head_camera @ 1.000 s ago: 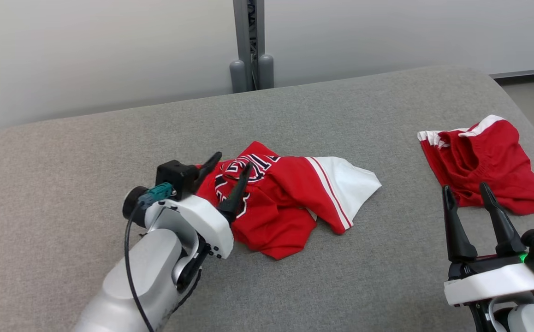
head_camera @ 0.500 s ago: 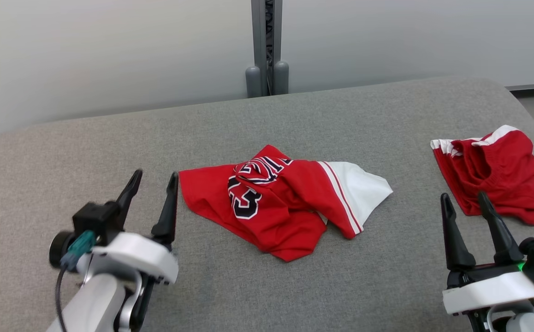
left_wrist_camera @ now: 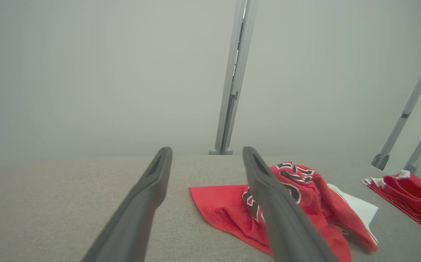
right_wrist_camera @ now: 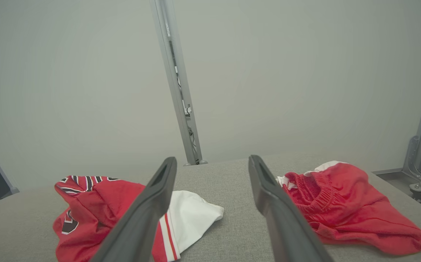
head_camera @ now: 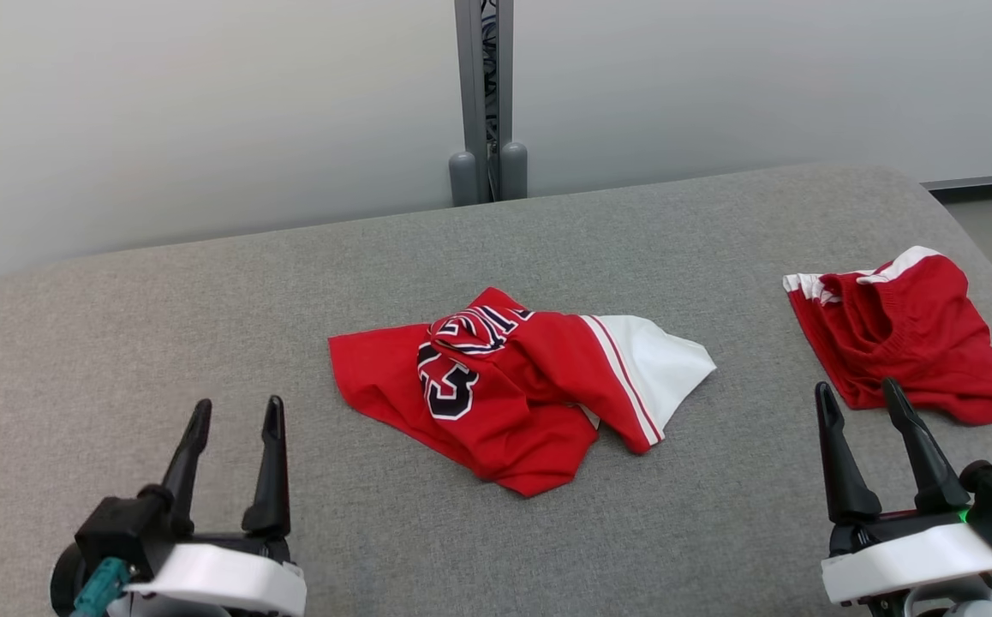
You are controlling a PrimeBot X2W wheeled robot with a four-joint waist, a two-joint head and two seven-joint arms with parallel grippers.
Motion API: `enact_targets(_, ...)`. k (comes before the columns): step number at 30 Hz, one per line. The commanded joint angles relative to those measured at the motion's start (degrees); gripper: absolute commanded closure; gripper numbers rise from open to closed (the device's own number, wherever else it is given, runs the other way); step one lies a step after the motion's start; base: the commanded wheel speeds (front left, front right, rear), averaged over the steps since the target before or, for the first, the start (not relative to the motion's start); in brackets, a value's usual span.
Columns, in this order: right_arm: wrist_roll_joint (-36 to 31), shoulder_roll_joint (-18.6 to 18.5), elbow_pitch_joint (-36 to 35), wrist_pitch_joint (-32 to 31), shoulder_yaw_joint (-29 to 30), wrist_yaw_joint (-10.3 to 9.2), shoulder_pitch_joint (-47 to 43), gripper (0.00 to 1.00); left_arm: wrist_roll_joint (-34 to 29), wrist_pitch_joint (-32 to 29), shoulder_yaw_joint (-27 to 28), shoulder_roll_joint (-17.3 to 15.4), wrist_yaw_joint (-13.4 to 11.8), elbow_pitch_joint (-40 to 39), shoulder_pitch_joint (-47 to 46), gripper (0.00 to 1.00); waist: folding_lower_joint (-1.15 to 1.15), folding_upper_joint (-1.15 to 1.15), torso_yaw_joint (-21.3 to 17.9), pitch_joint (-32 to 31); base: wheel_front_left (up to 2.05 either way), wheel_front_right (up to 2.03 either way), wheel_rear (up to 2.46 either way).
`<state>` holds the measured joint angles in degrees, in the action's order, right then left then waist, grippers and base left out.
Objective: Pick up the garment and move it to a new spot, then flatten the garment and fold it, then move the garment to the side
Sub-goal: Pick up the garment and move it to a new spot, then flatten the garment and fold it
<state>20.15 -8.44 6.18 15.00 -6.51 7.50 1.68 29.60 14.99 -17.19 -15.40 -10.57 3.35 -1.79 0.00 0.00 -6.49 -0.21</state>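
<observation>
At the middle of the grey cloth-covered counter (head_camera: 205, 300) the crumpled red jersey with a white panel (head_camera: 530, 403) lies loose, and both your left pincer (head_camera: 237, 403) and right pincer (head_camera: 856, 386) stand apart and empty, so grip its opposite edges low and spread it gently.

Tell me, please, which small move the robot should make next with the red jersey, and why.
Probably bring the left gripper forward to the red jersey and grasp its near left corner, to pull it flat. The jersey lies bunched on the grey surface, and both the left and the right gripper stand open and apart from it.
</observation>
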Motion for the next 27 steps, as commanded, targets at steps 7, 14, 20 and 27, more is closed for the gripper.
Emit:
enact_targets(7,0.1,0.2,-0.2,0.3,0.7,0.0,-0.9,0.0,-3.7,0.2,2.6,3.2,2.7,-1.1,3.0,0.0,0.0,0.0,0.6,0.3,0.0,0.0,0.0)
enact_targets(14,1.3,0.4,0.7,0.3,-0.6,0.0,0.0,0.0,-5.7,0.2,4.2,5.0,4.6,-0.2,2.2,0.0,0.0,0.0,1.2,1.1,0.0,0.0,0.0)
enact_targets(20,6.2,0.4,8.9,-0.6,-4.4,0.0,4.0,0.0,-6.7,0.2,4.5,6.3,6.3,0.6,0.4,0.0,0.0,0.0,2.2,2.8,0.0,0.0,0.0)
enact_targets(27,13.0,1.3,19.2,-3.9,-7.3,0.0,9.8,0.0,-7.6,0.2,4.4,7.0,7.6,1.8,-1.6,0.0,0.0,0.0,4.9,4.1,0.0,0.0,0.0)
